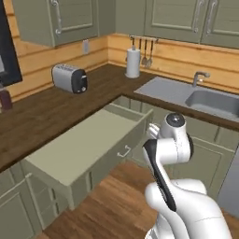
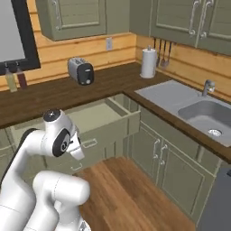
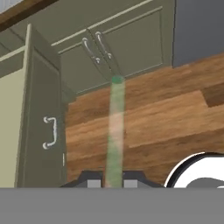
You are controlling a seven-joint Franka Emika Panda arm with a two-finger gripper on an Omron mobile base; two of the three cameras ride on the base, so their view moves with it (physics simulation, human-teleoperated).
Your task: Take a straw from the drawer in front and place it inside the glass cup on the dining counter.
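Left base view: dark wood worktop (image 1: 56,112) runs round the corner w/ built-in sink (image 1: 205,100) at right, green wall cabinets (image 1: 56,18) above. Below the worktop the drawer (image 1: 81,147) stands pulled fully out over the wood floor (image 1: 112,205), pale-green inside bare, silver bar handle (image 1: 124,151) on its front. White arm (image 1: 172,149) folded low just beside the drawer's front corner. On the worktop: toaster (image 1: 70,78) toward the back left, paper towel roll (image 1: 133,63) in the corner, utensils hanging behind it, tap (image 1: 200,77) at the sink. Hand view: gripper (image 3: 113,183) closed on the straw (image 3: 116,131), jaws pinching its near end; straw sticks straight out from the tips, translucent pale w/ greenish far end, over the floor, well clear of the drawer, which sits at left edge w/ handle visible. Lower cabinet doors (image 3: 109,52) beyond.
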